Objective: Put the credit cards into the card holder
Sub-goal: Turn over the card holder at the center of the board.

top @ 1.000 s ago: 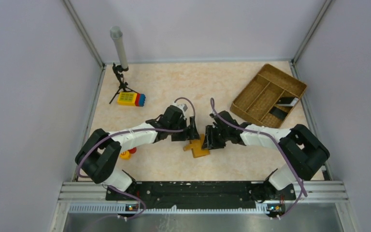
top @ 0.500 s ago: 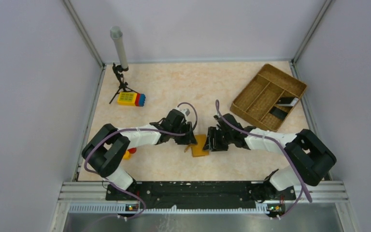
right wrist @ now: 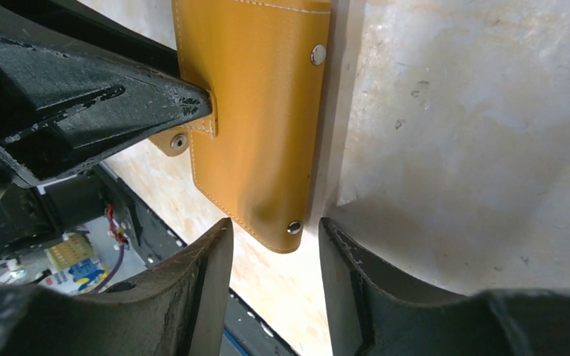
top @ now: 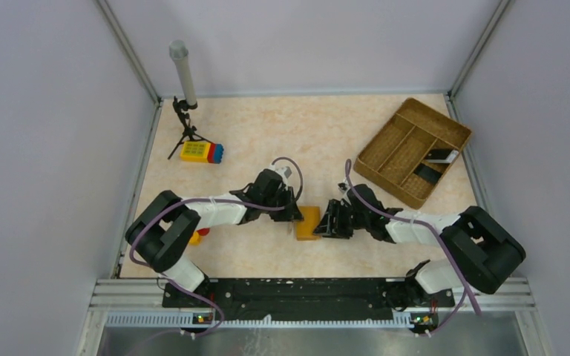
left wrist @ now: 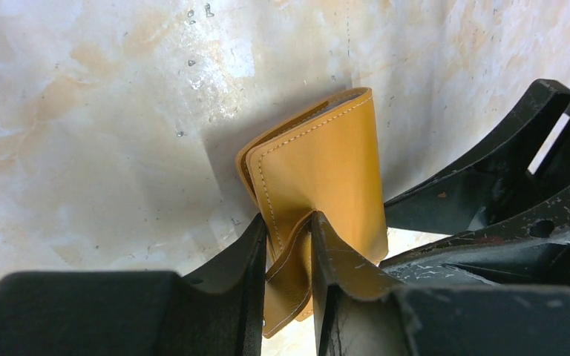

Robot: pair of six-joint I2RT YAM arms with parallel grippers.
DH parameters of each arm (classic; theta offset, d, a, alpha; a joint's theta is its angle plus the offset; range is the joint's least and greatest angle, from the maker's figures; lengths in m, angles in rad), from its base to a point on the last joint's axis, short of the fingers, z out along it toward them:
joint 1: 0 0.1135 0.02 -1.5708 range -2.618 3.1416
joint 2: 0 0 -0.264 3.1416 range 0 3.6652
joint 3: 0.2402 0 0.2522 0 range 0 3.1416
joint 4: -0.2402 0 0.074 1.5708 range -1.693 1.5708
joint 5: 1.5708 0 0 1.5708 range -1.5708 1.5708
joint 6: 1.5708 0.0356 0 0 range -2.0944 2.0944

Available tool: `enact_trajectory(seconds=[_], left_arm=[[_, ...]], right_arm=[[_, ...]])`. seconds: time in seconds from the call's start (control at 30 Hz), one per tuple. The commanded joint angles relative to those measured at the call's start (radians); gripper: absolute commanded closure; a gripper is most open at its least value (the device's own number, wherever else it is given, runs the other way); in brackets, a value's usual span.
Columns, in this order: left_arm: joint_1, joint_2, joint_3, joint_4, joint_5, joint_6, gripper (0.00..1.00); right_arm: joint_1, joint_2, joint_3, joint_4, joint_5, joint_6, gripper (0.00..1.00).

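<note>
Left wrist view showed my left tool [left wrist: 288, 226] clamped on a flap of the wallet [left wrist: 319, 159], near the middle of the desk [top: 282, 126]. My right tool [right wrist: 274, 226] stood apart at its snap edge. I judged it should pinch one leaf only, then peel gently.

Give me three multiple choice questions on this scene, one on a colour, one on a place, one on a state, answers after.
1. What colour is the card holder? A blue B orange-tan C black
2. Where do the dark cards lie? A in the woven tray B inside the card holder C under it
3. How do the left jaws stand? A wide open B pinched on the card holder's flap C out of view
Answers: B, orange-tan in every view; A, they show in the tray's compartments; B, the left wrist view shows them squeezing the flap.
</note>
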Motion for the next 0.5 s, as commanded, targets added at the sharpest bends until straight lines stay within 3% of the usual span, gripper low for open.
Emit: enact_trajectory(seconds=[0.0,0.23,0.47], left_arm=[[-0.01,0.066,-0.072,-0.122,-0.075,0.012,0.89],[-0.009,0.058,-0.143,-0.072,-0.083,-0.037,0.98],[-0.006,0.018,-0.247,0.112,-0.041,-0.102,0.99]], right_arm=[[0.008,0.038,-0.031,0.166,0.003,0.068,0.56],[0.036,0.074,-0.067,0.276,0.071,0.143,0.6],[0.038,0.098,-0.101,0.448,0.092,0.175,0.6]])
